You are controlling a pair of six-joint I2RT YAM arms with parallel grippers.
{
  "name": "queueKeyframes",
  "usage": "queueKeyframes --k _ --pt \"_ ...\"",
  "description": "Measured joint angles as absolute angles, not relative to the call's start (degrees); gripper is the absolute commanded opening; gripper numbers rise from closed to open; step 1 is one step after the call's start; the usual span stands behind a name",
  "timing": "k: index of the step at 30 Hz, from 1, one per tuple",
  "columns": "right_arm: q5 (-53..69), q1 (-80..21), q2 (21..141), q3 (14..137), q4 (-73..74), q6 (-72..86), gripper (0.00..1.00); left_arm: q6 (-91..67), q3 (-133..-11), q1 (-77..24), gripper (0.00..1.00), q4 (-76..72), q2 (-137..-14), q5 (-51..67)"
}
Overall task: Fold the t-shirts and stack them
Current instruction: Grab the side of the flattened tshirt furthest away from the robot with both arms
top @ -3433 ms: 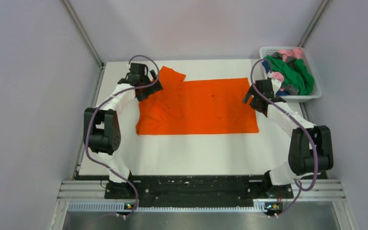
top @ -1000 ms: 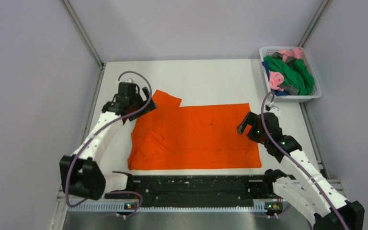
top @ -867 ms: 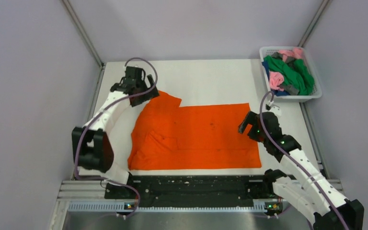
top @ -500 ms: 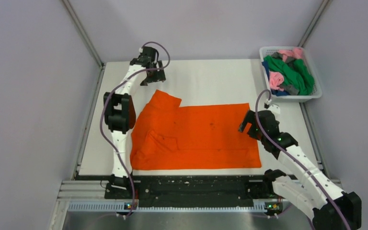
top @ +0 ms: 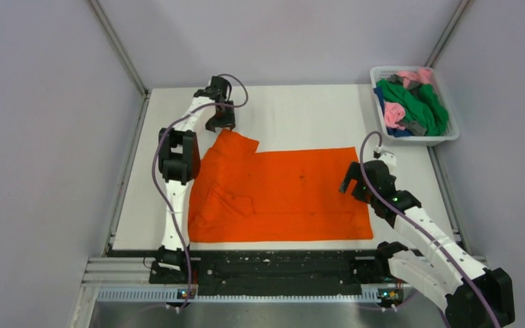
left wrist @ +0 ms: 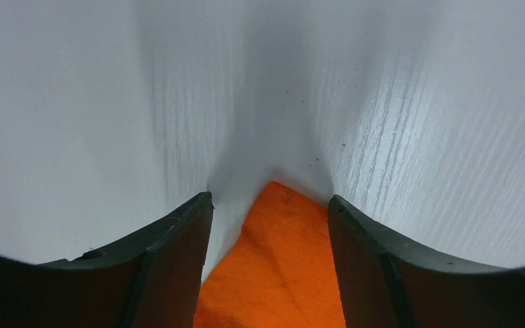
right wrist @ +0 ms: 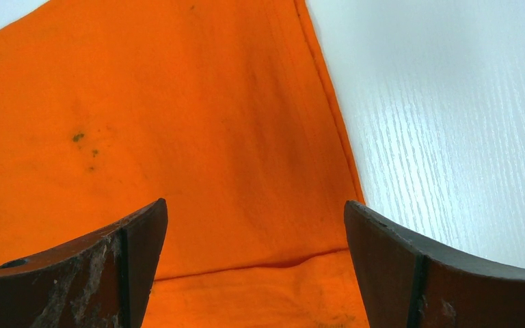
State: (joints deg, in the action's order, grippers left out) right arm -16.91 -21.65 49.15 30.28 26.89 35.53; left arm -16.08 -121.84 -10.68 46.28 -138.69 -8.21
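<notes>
Shirt's been dragged toward the bottom of the frame and now lies flat: the orange shirt (top: 280, 195) is spread mid-table (top: 301, 106), its lower edge along the near rim. The other shirts (top: 415, 102) sit bunched in the basket (top: 452, 134), upper right.

In the last second my left hand (left wrist: 270, 205) swung off the shirt's left side, round to the top of the frame, and dropped onto the sleeve (top: 236, 142) that sticks out at upper left. My read: spreading is done and the first fold, sleeve inward, is starting.

Left hand: fingers apart but narrowing. The sleeve's pointed tip sits between them, low against the table. No pinch yet, cloth not lifted.

Right hand (right wrist: 256, 212): barely moved, fingers at full spread. It hovers over the shirt's right edge, hem and bare table both under it, and holds nothing.
</notes>
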Motion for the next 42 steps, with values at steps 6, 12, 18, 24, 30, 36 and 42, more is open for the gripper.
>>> queueKeyframes --k 6,12,18,24,30,36,42 --pt "-16.91 -21.65 49.19 30.13 26.11 35.4 0.99 -15.81 -122.48 -10.72 0.59 46.57 -139.26 -6.94" --pt "-17.82 -21.65 50.5 29.95 25.91 34.02 0.99 -14.76 -122.39 -11.25 0.45 46.76 -139.26 -6.07" --pt "-18.39 -21.65 52.21 29.76 25.76 34.0 0.99 -14.11 -122.21 -12.03 0.13 46.65 -139.26 -6.0" --pt "-19.07 -21.65 52.38 29.63 25.15 33.93 0.99 -13.54 -122.21 -12.16 0.0 46.7 -139.24 -6.76" --pt "-21.06 -21.65 60.23 32.4 22.26 33.41 0.99 -13.56 -120.6 -12.32 0.0 45.56 -138.43 -7.53" --pt "-23.18 -19.9 77.91 46.19 19.88 35.11 0.97 -13.58 -118.06 -12.32 0.0 43.48 -137.1 -7.33" --pt "-23.99 -15.4 94.15 61.12 16.84 34.46 0.85 -13.8 -117.58 -12.4 0.0 43.13 -136.86 -8.23"
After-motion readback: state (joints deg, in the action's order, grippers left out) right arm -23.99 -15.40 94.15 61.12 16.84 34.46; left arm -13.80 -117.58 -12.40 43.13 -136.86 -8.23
